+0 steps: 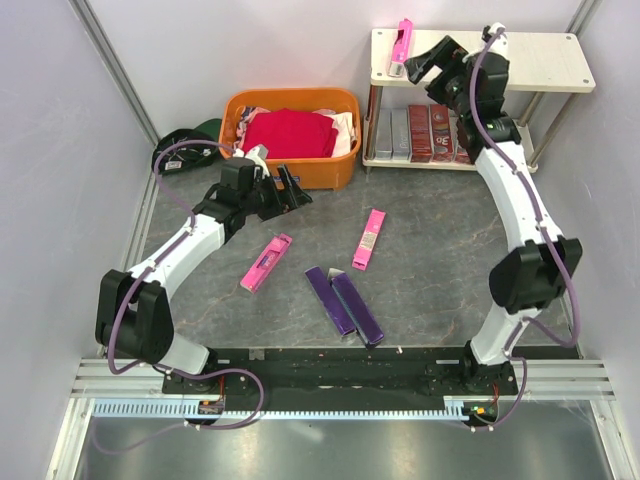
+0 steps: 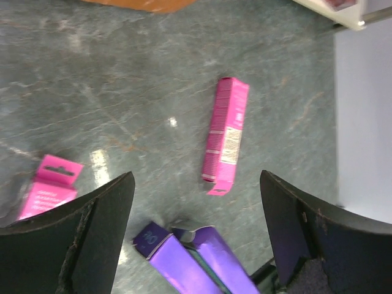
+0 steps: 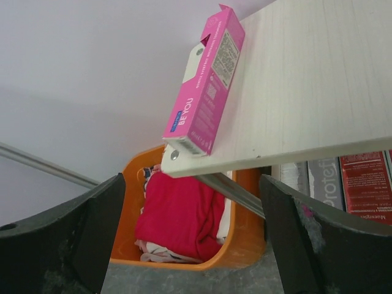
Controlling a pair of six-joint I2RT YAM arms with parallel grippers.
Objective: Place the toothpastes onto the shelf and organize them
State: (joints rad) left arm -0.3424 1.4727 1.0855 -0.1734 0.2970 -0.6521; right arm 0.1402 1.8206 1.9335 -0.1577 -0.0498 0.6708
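Note:
The cream two-tier shelf (image 1: 540, 55) stands at the back right. One pink toothpaste box (image 1: 402, 47) lies on its top board at the left edge, also in the right wrist view (image 3: 205, 82). Several silver and dark red boxes (image 1: 420, 132) stand on the lower board. On the table lie two pink boxes (image 1: 267, 262) (image 1: 369, 238) and two purple boxes (image 1: 343, 303). My right gripper (image 1: 420, 65) is open and empty beside the shelf's top board. My left gripper (image 1: 292, 192) is open and empty above the table; its view shows a pink box (image 2: 226, 135) and the purple boxes (image 2: 190, 257).
An orange basket (image 1: 292, 168) with a red cloth (image 1: 290, 133) stands at the back, left of the shelf. A dark green cap (image 1: 190, 140) lies left of the basket. White walls close in both sides.

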